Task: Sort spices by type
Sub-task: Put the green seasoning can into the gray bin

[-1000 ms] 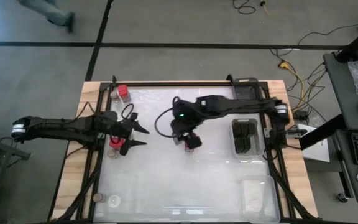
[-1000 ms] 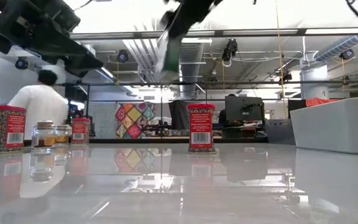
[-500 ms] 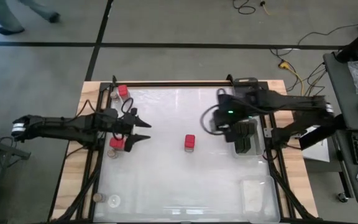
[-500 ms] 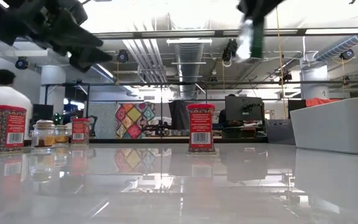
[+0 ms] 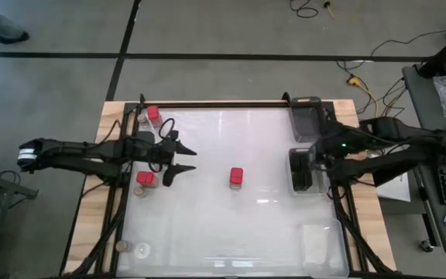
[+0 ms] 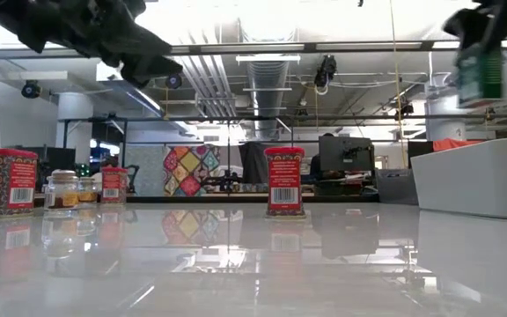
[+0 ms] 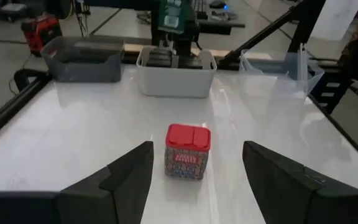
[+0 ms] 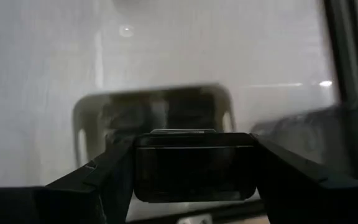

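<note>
Right gripper (image 5: 310, 164) is above the white bin (image 5: 303, 186) at the table's right side, jaws clamped on a dark tin (image 8: 194, 171) with a green label. The right wrist view shows the tin's dark top filling the gap between both fingers (image 8: 101, 180), and the bin lies directly beneath it. In the low view the held tin (image 6: 479, 74) hangs well above the bin's wall (image 6: 473, 176), not touching it. Other dark tins (image 7: 166, 57) already sit inside this bin. A darker grey bin (image 5: 308, 118) stands just beyond the right gripper, and a clear tray (image 7: 278, 62) stands on the bin's other side.

Left gripper (image 5: 183, 160) is raised over the table's left part, jaws wide and holding nothing. One red tin (image 5: 236, 177) stands upright on the bare table, straight ahead of the left gripper and apart from it; in the left wrist view it (image 7: 188, 151) lies between the two fingers (image 7: 129, 177) but farther off, untouched.

Just behind and beside the left gripper stands another red tin (image 5: 145, 180). A third red tin (image 5: 153, 114) with a small jar (image 5: 142, 119) stands at the table's far left corner, well apart from both grippers. Two round jars (image 5: 131, 248) sit at the near left corner.
</note>
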Robot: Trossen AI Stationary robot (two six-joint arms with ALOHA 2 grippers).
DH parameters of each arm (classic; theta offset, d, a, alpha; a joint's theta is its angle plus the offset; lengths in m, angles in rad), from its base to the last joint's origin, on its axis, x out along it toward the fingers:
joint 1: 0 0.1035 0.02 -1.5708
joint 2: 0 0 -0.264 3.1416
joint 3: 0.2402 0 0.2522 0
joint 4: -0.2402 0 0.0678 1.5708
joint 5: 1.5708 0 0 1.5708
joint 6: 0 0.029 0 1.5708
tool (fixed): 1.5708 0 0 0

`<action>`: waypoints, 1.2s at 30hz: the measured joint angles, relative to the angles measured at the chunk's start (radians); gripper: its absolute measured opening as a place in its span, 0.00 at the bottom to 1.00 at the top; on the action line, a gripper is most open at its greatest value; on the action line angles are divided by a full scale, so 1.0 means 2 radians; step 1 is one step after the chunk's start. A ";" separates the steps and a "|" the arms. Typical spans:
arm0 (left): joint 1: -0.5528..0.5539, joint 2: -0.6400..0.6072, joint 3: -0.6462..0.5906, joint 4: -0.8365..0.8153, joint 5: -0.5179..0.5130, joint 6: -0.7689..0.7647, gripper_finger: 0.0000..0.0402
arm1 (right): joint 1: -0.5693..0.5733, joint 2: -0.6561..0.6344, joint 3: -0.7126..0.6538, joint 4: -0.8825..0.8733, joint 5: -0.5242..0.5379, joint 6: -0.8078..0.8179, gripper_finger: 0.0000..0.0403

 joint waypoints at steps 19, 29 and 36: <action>0.000 0.083 -0.005 0.092 -0.012 0.004 0.58 | 0.000 -0.077 -0.156 0.024 -0.061 0.056 0.66; 0.000 0.085 -0.010 0.092 -0.014 0.017 0.58 | 0.000 -0.074 -0.167 0.048 -0.092 0.055 0.66; 0.000 0.085 -0.010 0.093 -0.014 0.025 0.58 | 0.000 -0.062 -0.176 0.058 -0.092 0.046 0.66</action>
